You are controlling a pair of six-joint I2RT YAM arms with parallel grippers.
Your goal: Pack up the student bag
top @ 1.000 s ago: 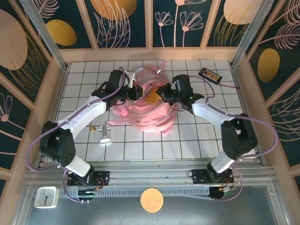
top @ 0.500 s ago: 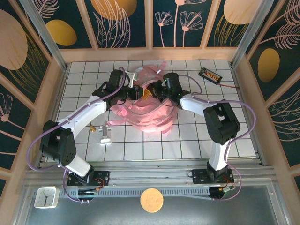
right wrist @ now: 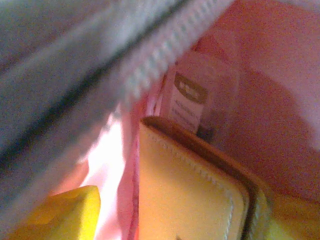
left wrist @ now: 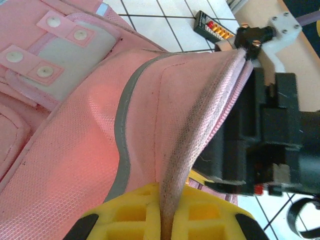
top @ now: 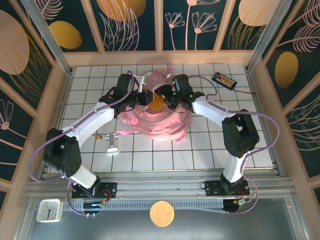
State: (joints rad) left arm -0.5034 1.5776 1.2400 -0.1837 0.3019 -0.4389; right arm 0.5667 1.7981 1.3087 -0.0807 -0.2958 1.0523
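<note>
The pink student bag (top: 155,120) lies mid-table with its mouth held up. My left gripper (top: 144,98) is shut on the bag's zipper edge (left wrist: 200,125); its yellow fingers (left wrist: 125,212) pinch the fabric between them. My right gripper (top: 169,98) is at the bag's mouth, opening around a flat tan stitched case (top: 157,103). In the right wrist view the tan case (right wrist: 190,195) sits between the yellow pads (right wrist: 65,215), inside the pink lining, under the zipper teeth (right wrist: 165,45). A label (right wrist: 187,100) shows deeper in the bag.
A black device with red buttons (top: 223,80) lies at the back right, also seen as the black device (left wrist: 215,27). A small white-silver item (top: 112,145) and a tiny brass piece (top: 99,136) lie left of the bag. The right arm's black body (left wrist: 270,140) is close beside the held edge.
My right gripper has moved left and forward, and is now opening around the tan case at the bag's mouth. The left gripper has kept its hold on the edge.
</note>
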